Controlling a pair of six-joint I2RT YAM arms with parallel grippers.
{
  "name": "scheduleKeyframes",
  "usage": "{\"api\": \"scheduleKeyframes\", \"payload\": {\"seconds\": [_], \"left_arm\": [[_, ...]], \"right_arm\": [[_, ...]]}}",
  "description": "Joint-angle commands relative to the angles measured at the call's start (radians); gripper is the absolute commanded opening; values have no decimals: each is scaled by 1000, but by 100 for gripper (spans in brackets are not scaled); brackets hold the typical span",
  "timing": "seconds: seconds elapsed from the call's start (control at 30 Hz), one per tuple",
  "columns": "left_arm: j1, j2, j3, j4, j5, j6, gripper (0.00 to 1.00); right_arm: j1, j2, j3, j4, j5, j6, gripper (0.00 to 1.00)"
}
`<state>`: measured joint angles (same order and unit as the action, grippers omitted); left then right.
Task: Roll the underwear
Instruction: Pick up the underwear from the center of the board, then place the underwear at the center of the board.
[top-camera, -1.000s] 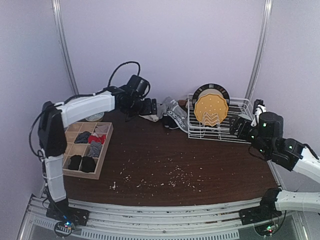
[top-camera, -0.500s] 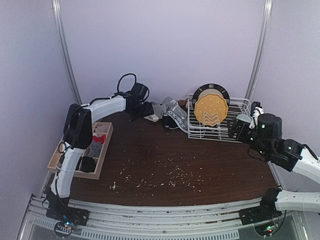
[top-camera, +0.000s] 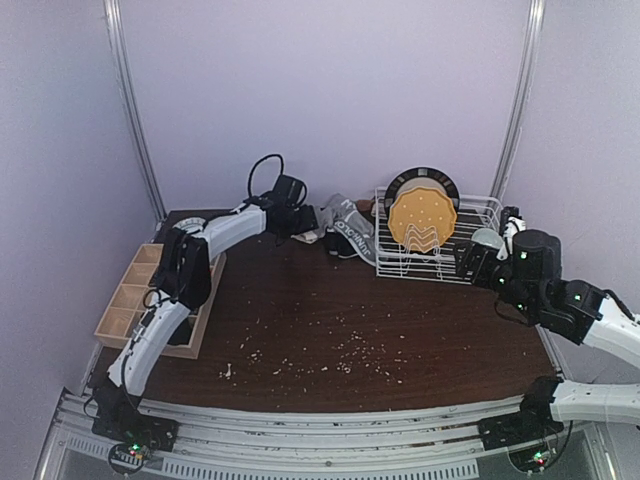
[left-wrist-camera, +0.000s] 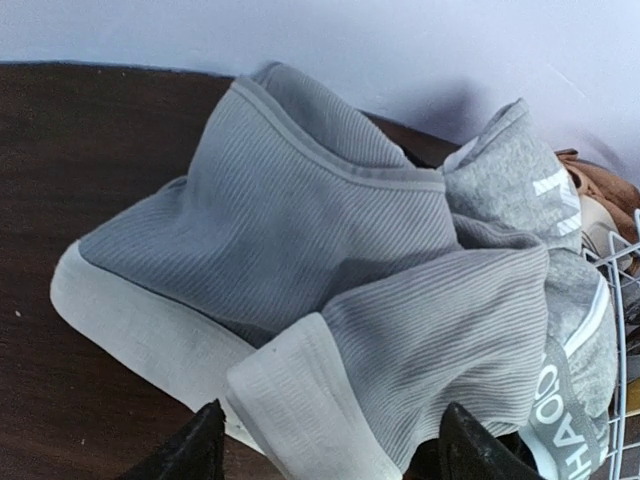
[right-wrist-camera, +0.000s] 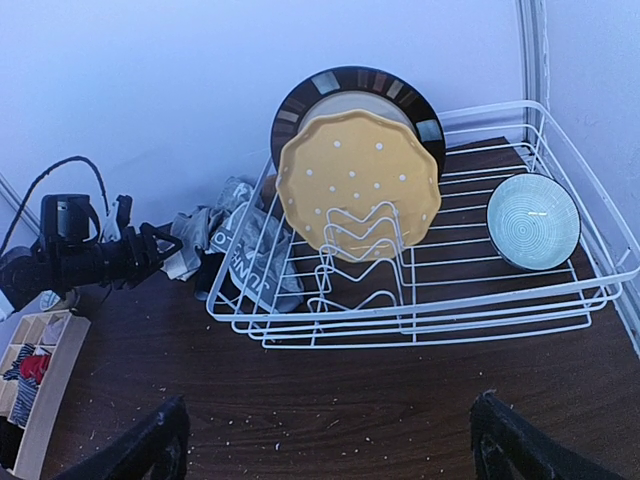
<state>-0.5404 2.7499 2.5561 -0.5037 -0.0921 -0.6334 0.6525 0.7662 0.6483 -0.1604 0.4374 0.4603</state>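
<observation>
Left gripper (left-wrist-camera: 330, 452), jaws spread, straddles the grey underwear (left-wrist-camera: 300, 230) at its white hem, the heap lying straight ahead; right gripper (right-wrist-camera: 330, 445) hangs wide, well apart.

Two-tone machinery: the left arm (top-camera: 225, 230) and right arm (top-camera: 565, 300) pair white link shells with black joint housings. A black cable (top-camera: 258, 170) loops above the left wrist, green lights (top-camera: 521, 256) dot the right arm, and the fingertips (left-wrist-camera: 190, 455) are black and pointed.
</observation>
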Motion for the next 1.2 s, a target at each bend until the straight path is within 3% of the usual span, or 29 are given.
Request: {"api": "scheduleKeyframes", "payload": {"seconds": [0.0,0.03,0.13,0.17,0.2,0.23,0.33,0.53,0.67,0.87,0.9,0.97,1.03,1.1,1.17], "left_arm": [[8,44,34,46,64,-36,69],[10,51,35,44,74,-42,65],[14,50,26,64,94,-38,41],[15,46,25,75,100,-29,29],[16,32,21,86,102,-21,9],[18,11,9,96,99,-10,0],[16,-153,-182,216,70,33,0],[-29,-666,-633,369,-8,144,0],[-150,-977,-881,300,-49,178,0],[-400,-1182,-1161,127,-102,133,0],[-438,-1202,-1202,110,-121,133,3],[-496,-1234,-1269,77,-147,119,37],[-516,-1270,-1341,63,-159,95,61],[-523,-1326,-1413,53,-170,72,77],[-532,-1405,-1489,53,-199,60,85]], "right_arm": [[4,11,10,-11,14,-11,94],[4,12,13,-10,15,-13,94],[4,9,20,-11,18,-19,94],[4,5,22,-13,19,-21,94],[4,0,25,-18,22,-22,94],[4,-9,29,-26,24,-23,94],[4,-43,28,-40,32,-26,94],[4,-93,12,-36,29,-25,93],[5,-77,19,-35,-5,-20,93],[13,-11,41,-76,-203,35,90],[18,-3,39,-81,-233,45,90],[35,6,36,-105,-259,64,90],[54,12,34,-137,-267,77,90],[78,16,34,-170,-271,80,91],[109,20,31,-197,-268,81,91]]}}
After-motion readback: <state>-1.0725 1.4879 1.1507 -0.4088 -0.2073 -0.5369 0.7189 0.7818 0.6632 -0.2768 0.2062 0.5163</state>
